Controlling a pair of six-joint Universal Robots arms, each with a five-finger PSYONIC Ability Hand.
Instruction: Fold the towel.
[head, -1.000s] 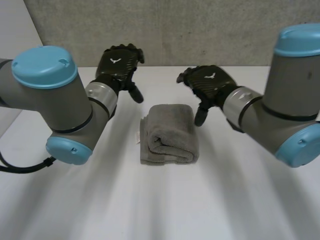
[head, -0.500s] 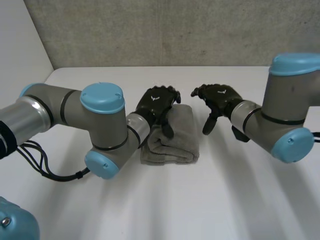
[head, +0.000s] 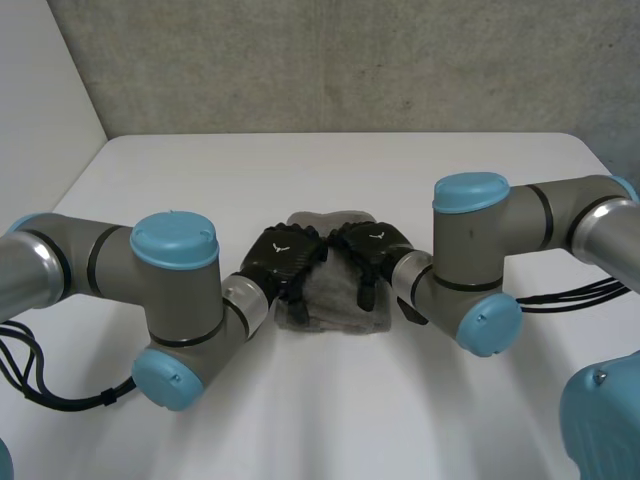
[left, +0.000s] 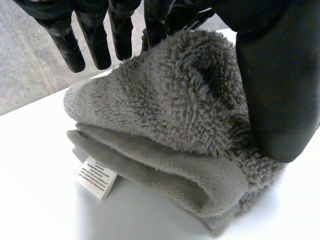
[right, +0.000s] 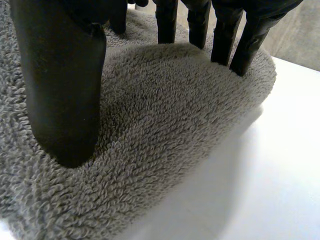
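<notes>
Folded grey towel (head: 335, 312) at the middle of the white table (head: 320, 430), long axis running from the robot's side toward the far edge. The stacked fold edges face the robot's left. A small white tag (left: 96, 178) sticks out from the lowest layer on that side, its print too small to read. The left hand (head: 282, 262) lies on the towel's left half and the right hand (head: 370, 250) on its right half, nearly touching. Each hand has straight fingers laid across the top and a thumb pressing into the pile, neither grasping any cloth.
</notes>
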